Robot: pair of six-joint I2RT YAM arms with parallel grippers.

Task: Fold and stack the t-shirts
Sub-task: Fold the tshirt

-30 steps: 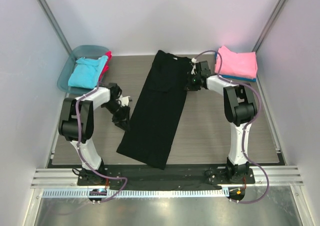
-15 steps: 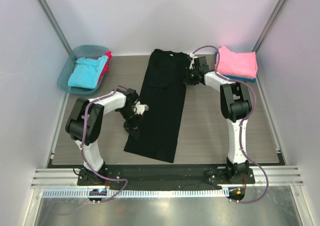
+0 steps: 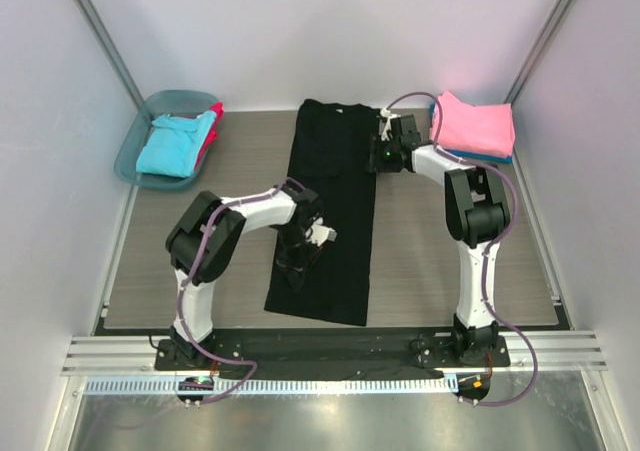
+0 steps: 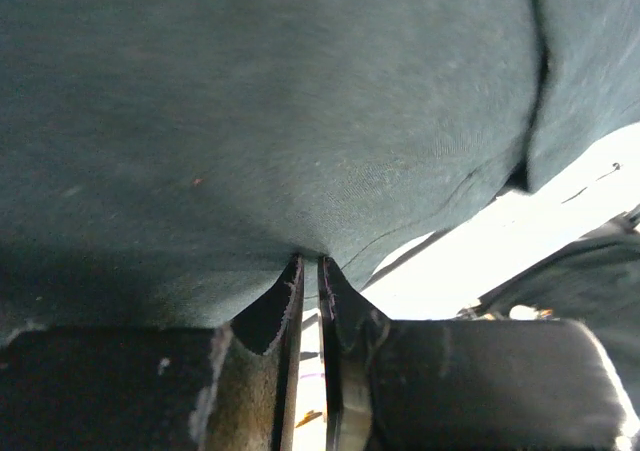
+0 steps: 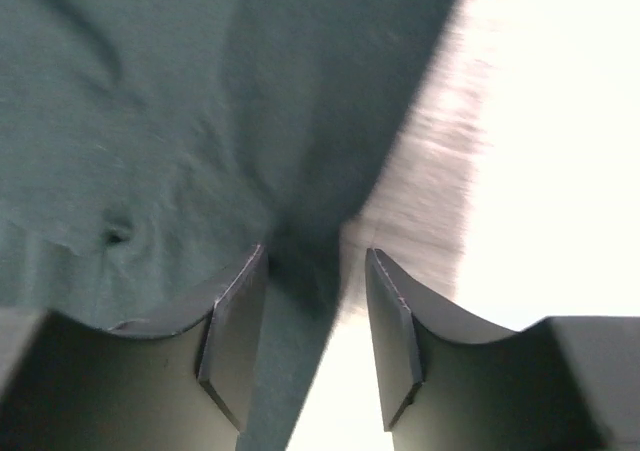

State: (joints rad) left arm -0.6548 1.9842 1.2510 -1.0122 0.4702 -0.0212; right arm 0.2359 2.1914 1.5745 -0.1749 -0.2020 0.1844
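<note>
The black t-shirt (image 3: 335,171) lies as a long narrow strip down the middle of the table, collar at the far end. My left gripper (image 3: 297,268) is over its near half, shut on a fold of the black cloth (image 4: 250,121), which is pinched at the tips (image 4: 310,269). My right gripper (image 3: 379,157) is at the shirt's far right edge. In the right wrist view its jaws (image 5: 315,271) stand open, with the edge of the dark cloth (image 5: 150,121) running between them.
A folded pink t-shirt (image 3: 475,123) lies on a blue one (image 3: 487,156) at the far right. A teal tub (image 3: 150,106) at the far left holds a turquoise t-shirt (image 3: 172,149) and a red one (image 3: 211,136). Walls close in on both sides.
My left gripper has moved right and nearer, swinging the shirt's near end to the right, so the shirt is about as wide as before but straighter. The right gripper has stayed at the far right edge.
</note>
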